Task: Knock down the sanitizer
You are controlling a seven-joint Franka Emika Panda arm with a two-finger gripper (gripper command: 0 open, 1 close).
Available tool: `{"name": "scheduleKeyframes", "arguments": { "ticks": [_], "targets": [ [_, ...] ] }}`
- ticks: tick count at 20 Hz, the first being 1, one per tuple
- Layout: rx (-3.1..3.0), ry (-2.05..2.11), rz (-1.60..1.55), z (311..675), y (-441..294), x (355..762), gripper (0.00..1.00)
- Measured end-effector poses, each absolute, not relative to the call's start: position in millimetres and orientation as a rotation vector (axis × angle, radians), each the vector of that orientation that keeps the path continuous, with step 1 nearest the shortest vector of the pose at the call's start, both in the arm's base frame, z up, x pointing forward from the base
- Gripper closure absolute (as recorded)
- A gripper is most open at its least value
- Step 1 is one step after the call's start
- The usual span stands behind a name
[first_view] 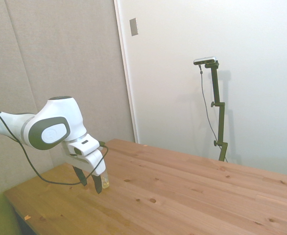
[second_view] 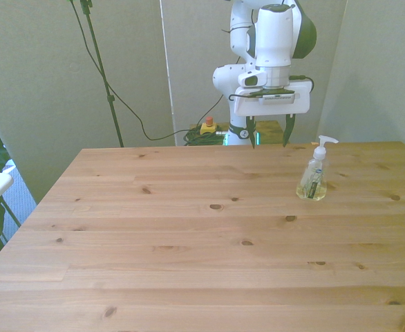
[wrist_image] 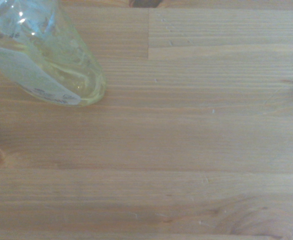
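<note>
Clear sanitizer [first_view: 105, 180] half behind fingers [first_view: 97, 184]

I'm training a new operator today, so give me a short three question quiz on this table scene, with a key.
1. True or false: the sanitizer lies flat on the table.
2. The gripper fingers are: A open, B shut on the bottle, C out of view.
3. In the front view, on which side of the gripper does the bottle stand?

Key:
1. False, it stands upright.
2. A, open and holding nothing.
3. The front view's right, nearer the camera.
</note>
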State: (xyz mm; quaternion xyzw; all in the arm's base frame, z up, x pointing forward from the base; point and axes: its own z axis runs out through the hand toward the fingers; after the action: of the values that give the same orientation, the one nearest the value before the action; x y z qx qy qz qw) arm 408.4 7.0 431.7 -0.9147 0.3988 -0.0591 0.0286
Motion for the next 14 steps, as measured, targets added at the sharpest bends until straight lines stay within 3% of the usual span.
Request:
{"name": "scheduleKeyframes", "arguments": {
  "ticks": [2, 3, 10, 14],
  "targets": [
    [-2.824, 1.231, -0.176, 430.1, 7.0, 408.3, 0.00],
    [-2.830, 1.230, -0.165, 426.1, 8.0, 406.0, 1.00],
    [-2.852, 1.222, -0.192, 413.0, 58.6, 403.8, 1.00],
    [-2.842, 1.238, -0.236, 425.1, 88.1, 431.6, 1.00]
  ]
}}
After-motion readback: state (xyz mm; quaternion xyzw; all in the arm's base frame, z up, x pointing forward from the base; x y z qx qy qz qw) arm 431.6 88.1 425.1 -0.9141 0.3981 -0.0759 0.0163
